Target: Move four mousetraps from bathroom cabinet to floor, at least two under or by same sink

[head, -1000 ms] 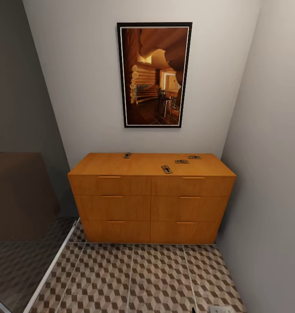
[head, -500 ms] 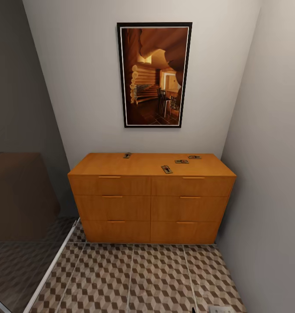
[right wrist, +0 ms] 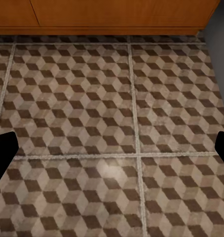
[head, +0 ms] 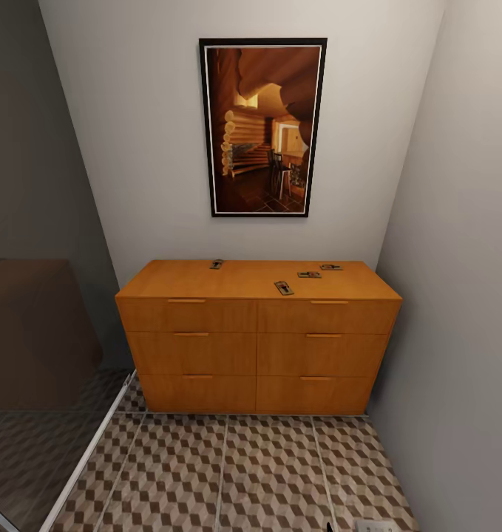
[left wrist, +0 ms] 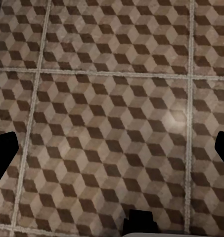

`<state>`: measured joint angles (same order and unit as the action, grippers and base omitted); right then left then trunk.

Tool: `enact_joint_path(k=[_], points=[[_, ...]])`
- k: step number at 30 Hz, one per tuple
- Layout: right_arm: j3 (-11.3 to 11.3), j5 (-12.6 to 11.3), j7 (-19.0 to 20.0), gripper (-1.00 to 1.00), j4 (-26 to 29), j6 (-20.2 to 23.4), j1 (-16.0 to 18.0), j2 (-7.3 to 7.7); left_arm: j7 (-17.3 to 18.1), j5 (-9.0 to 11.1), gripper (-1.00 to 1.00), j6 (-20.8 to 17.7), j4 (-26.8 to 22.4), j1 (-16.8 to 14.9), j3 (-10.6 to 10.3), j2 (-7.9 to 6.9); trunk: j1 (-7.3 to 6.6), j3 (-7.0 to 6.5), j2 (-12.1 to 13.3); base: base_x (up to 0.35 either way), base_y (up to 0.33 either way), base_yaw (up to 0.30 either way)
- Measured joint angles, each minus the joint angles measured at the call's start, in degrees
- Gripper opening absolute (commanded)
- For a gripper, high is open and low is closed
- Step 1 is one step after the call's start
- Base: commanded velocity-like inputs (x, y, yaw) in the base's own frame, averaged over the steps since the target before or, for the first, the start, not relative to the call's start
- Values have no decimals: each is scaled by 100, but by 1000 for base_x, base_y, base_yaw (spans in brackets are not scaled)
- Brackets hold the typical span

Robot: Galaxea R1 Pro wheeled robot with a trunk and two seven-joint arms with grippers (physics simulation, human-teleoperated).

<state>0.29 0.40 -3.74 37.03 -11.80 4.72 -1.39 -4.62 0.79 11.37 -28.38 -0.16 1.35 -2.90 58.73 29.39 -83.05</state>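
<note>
Resting on top of the cabinet [head: 256, 347] are four mousetraps [head: 284, 287], [head: 309, 274], [head: 330, 267], [head: 216, 264], the last apart toward its left rear. Both end effectors, left [left wrist: 112, 148] and right [right wrist: 112, 150], hang spread wide and empty over the bathroom floor [head: 228, 473].

No readable text or labels.

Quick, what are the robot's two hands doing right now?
Left gripper: open, holding nothing, over the floor.
Right gripper: open, holding nothing.
</note>
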Motion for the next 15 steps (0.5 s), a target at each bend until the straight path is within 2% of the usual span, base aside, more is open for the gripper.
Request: enact_joint_path(k=[15], points=[[2, 0, 1, 100, 0, 0, 0, 0, 0, -4, 100, 5, 2, 0, 0, 0, 0, 0, 0, 0, 0, 0]])
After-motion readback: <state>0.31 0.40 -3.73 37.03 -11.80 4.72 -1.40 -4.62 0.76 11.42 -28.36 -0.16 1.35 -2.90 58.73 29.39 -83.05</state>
